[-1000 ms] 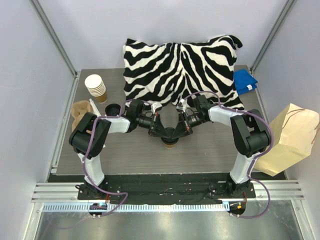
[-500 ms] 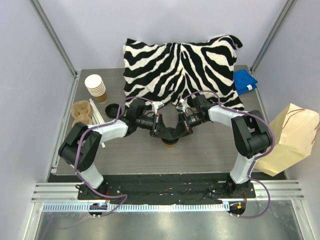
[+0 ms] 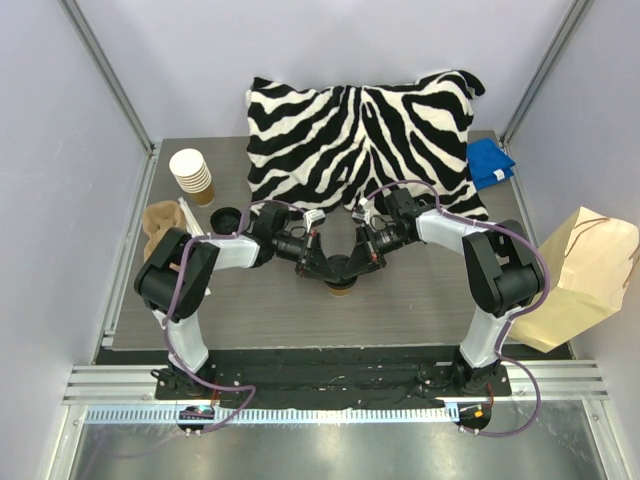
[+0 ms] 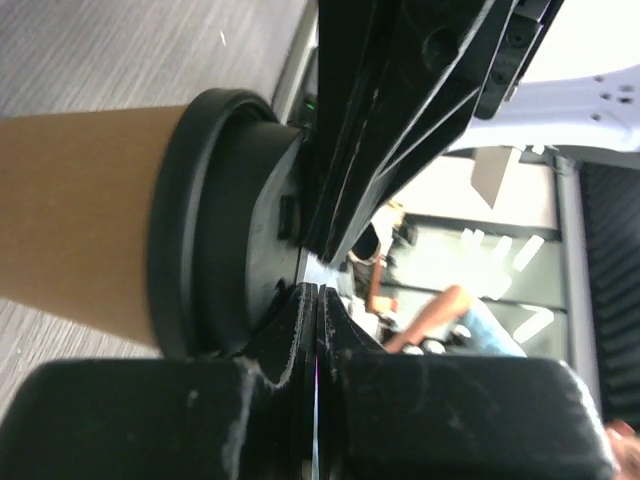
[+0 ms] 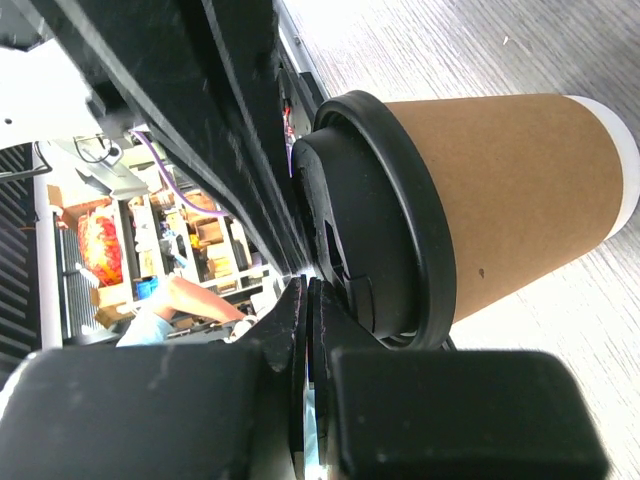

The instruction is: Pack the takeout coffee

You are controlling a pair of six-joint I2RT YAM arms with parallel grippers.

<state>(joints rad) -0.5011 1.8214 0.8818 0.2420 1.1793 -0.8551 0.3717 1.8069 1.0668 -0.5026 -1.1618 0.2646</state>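
The grey wood-grain counter [image 3: 420, 300] carries a zebra-striped pillow [image 3: 360, 130] and a blue cloth [image 3: 490, 163] at its far edge. At left sit stacked white-rimmed brown cups [image 3: 191, 172], a loose black lid [image 3: 225, 216] and a brown pulp carrier [image 3: 160, 222]. A lidded kraft-brown paper cup [image 3: 341, 289] stands mid-counter.

No text, label, brand, number or sign can be read in any view. The coffee [image 5: 510, 190] shows only plain brown paper and a black lid.
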